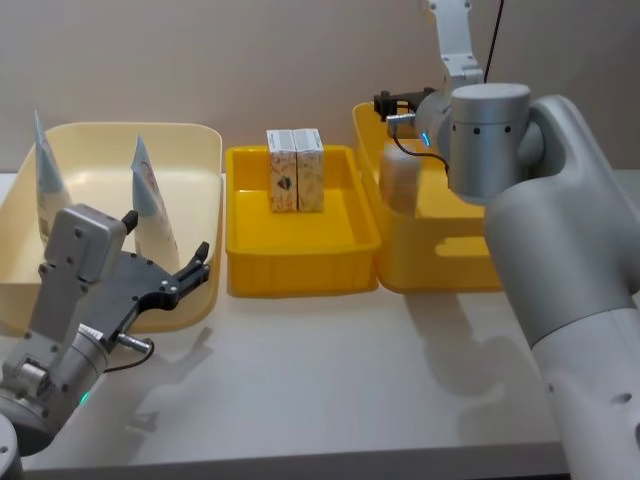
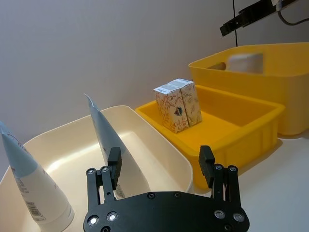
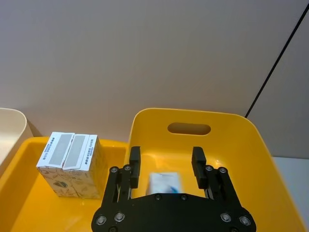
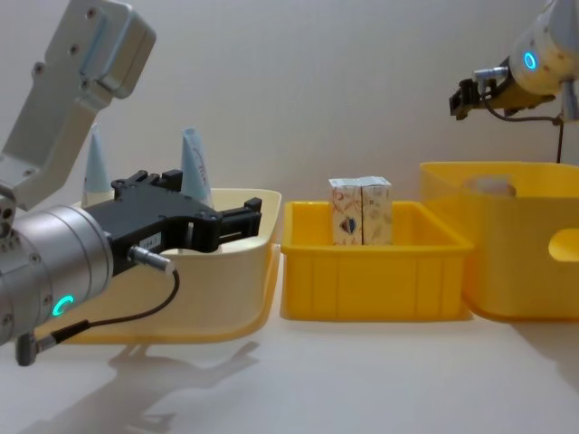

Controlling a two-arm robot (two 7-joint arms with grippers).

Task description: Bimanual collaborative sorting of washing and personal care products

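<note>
tubes (image 1: 150, 200): two, upright in cream tub (image 1: 185, 135) | cartons (image 1: 296, 170): two, touching, in middle yellow tray (image 1: 300, 272) | blurred pale item (image 3: 164, 183): in tall yellow bin (image 1: 440, 272) | left gripper (image 1: 167, 235): wide open, empty, by tub's near rim | right gripper (image 3: 166, 154): open, empty, above bin

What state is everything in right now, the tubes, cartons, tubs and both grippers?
Left tube: upright in the cream tub, tip up.
Right tube: upright in the same tub, tip up.
Two cartons: upright, side by side in the yellow tray.
Pale item: inside the yellow bin, pose unclear.
Left gripper: open, empty, by the cream tub.
Right gripper: open, empty, above the yellow bin.
</note>
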